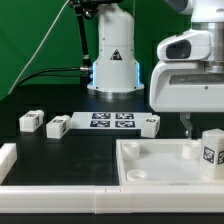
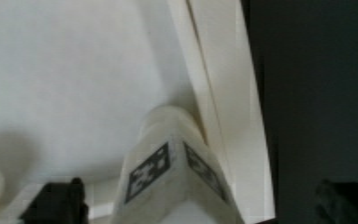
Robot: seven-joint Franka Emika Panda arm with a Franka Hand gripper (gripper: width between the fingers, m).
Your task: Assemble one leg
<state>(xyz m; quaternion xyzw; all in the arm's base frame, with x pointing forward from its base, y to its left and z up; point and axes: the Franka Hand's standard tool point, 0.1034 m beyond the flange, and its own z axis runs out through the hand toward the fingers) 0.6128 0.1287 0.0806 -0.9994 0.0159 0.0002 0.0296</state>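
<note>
Both views are small and soft. The exterior view is evenly bright, with the white tray nearly blown out against the black table. The wrist view is blurred, dim at its dark side, with faint shadows

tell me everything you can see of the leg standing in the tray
The leg is a small, chunky white block, plastic by its look, with black-and-white square markers on its faces. It stands upright inside the large white tray, near the corner on the exterior view's right, close to the raised rim. The gripper hangs just above and beside it; the jaws look spread in the wrist view, with the leg between them and not visibly clamped.
</note>
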